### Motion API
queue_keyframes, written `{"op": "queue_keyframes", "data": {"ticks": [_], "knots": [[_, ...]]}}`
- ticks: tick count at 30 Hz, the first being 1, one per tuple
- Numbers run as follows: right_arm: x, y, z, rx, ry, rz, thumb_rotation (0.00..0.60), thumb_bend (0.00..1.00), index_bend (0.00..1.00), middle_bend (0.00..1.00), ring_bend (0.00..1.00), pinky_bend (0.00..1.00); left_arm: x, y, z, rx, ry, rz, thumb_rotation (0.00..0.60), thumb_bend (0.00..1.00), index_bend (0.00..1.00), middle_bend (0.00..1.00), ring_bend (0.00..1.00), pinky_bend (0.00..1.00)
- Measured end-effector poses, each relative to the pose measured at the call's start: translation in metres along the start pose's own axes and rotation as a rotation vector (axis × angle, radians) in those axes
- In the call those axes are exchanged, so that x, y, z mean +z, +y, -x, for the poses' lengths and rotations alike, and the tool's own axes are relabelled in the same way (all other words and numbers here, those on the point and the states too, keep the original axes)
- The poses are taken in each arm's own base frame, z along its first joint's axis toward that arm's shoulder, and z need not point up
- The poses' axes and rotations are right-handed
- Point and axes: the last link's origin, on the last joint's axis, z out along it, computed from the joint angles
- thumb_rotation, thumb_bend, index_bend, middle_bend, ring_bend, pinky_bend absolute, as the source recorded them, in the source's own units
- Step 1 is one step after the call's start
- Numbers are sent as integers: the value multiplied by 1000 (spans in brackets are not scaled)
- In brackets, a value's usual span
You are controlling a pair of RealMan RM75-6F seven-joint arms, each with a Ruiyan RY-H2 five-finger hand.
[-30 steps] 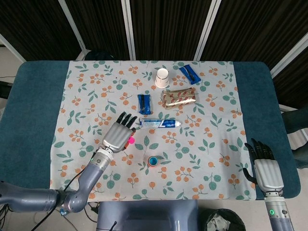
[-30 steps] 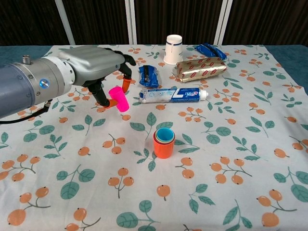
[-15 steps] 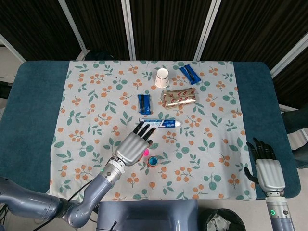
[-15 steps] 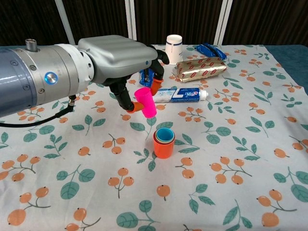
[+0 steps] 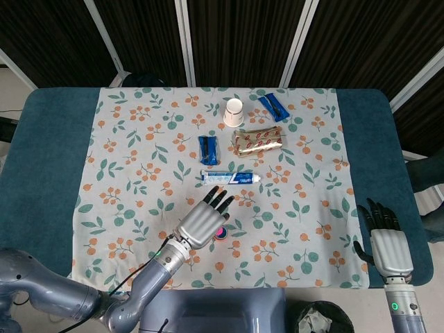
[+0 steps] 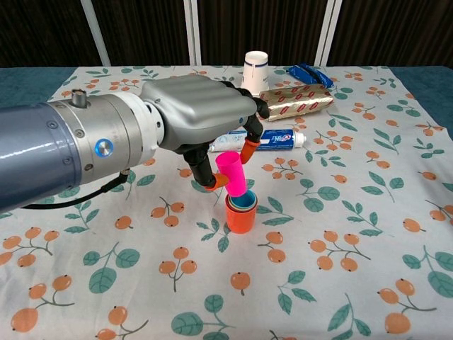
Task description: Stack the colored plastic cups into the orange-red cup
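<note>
Fingertips (image 6: 248, 151) of our left hand (image 6: 202, 113) pinch the pink cup (image 6: 231, 173), tilted, its lower end just above the mouth of the orange-red cup (image 6: 239, 217), which stands directly under the hand and already carries a blue cup (image 6: 243, 201) nested inside. Beyond the hand we see a toothpaste tube (image 6: 279, 137) lying flat and a white paper cup (image 6: 255, 72). Our right hand (image 5: 387, 248) rests far off at the table edge (image 5: 362, 125), fingers spread, holding nothing.

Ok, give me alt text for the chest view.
The left hand holds a pink cup tilted just above the orange-red cup, which already has nested cups inside. Behind lie a toothpaste tube, snack packs and a paper cup.
</note>
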Motion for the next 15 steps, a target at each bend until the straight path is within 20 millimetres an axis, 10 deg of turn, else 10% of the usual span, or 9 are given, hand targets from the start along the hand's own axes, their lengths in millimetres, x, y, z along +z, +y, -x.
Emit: {"op": "queue_keyframes", "data": {"ticks": [15], "knots": [[0, 2, -1, 7, -2, 0, 600, 400, 116, 0, 17, 112, 5, 14, 8, 23, -7, 9, 600, 339, 516, 70, 0, 19]]}}
